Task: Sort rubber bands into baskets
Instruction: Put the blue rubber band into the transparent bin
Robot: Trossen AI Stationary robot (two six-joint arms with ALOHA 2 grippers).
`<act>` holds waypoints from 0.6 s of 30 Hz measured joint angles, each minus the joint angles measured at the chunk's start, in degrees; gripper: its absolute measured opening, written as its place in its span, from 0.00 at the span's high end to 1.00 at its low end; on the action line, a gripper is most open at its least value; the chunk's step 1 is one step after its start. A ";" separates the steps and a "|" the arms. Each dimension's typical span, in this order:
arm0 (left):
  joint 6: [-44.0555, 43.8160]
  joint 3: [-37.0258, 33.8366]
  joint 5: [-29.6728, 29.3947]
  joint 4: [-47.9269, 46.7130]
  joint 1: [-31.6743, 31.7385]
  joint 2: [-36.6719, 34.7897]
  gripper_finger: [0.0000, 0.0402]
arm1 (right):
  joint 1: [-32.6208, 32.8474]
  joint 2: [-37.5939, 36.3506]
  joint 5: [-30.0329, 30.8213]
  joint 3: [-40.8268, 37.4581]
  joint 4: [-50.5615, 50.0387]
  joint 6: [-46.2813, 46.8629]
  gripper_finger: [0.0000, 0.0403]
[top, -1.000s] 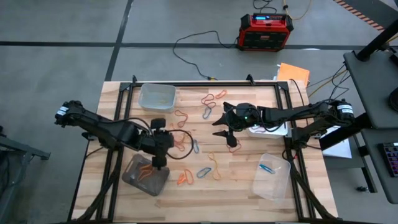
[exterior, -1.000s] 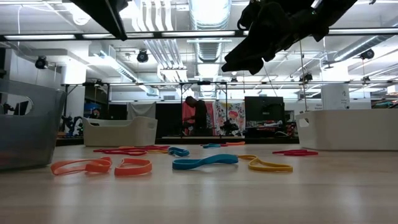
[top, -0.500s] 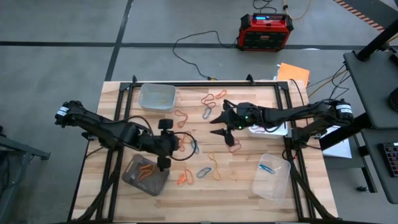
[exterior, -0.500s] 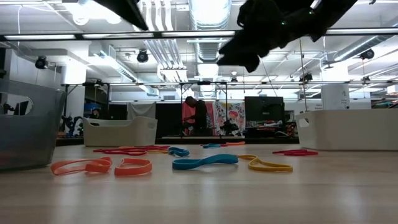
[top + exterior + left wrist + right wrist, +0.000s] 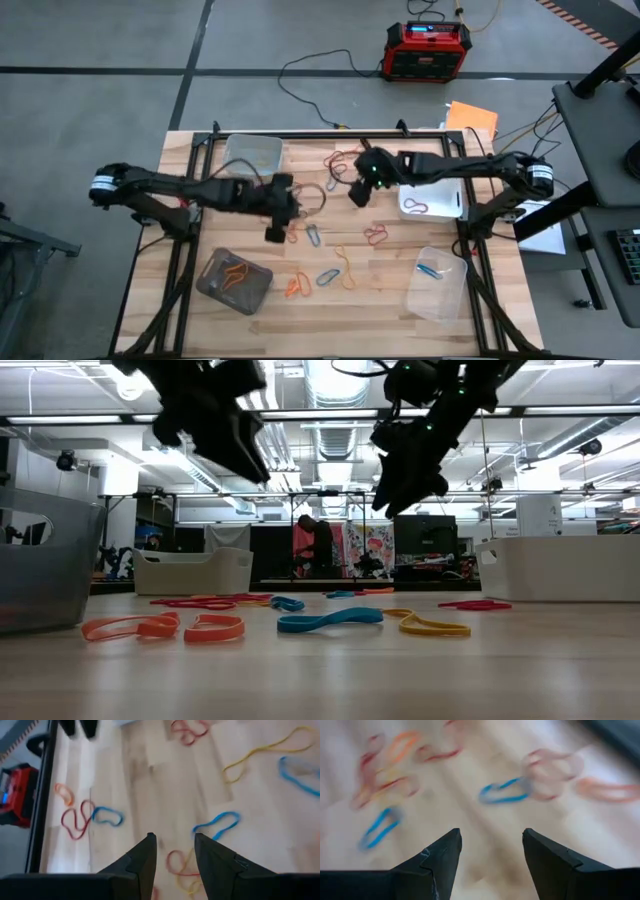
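Observation:
Rubber bands lie loose on the wooden table: red ones (image 5: 345,157), blue ones (image 5: 335,180) (image 5: 313,235), a yellow one (image 5: 345,265) and an orange one (image 5: 297,288). The smoky grey basket (image 5: 235,282) at the near left holds orange bands. The white basket (image 5: 432,200) holds a red band, and the near-right clear basket (image 5: 437,283) a blue one. Another clear basket (image 5: 252,153) stands at the far left. My left gripper (image 5: 174,840) hangs open above a red-and-yellow tangle left of the table's centre. My right gripper (image 5: 491,835) hangs open above the far-middle bands. Neither holds anything.
A red-and-black box (image 5: 426,50) with a black cable stands on the floor beyond the far edge. An orange sheet (image 5: 470,117) lies at the table's far right corner. Black frame rails (image 5: 330,133) run along the table's edges. A person (image 5: 315,545) stands far off in the room.
My left gripper has swung away from above the smoky grey basket toward the table's centre, has sunk lower, and its wrist has rolled. My right gripper has gone toward the far edge and turned. No band or basket has moved.

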 joint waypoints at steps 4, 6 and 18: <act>0.48 -0.78 3.61 3.00 6.53 -0.01 0.71 | -0.48 0.96 2.17 4.80 -0.51 -3.08 0.49; -1.51 -0.77 3.78 3.52 8.39 -0.11 0.71 | -0.42 1.29 1.94 7.14 0.19 -3.40 0.49; -8.56 -0.98 3.71 9.63 8.59 -1.93 0.71 | -0.30 2.95 1.89 10.27 0.43 -14.40 0.49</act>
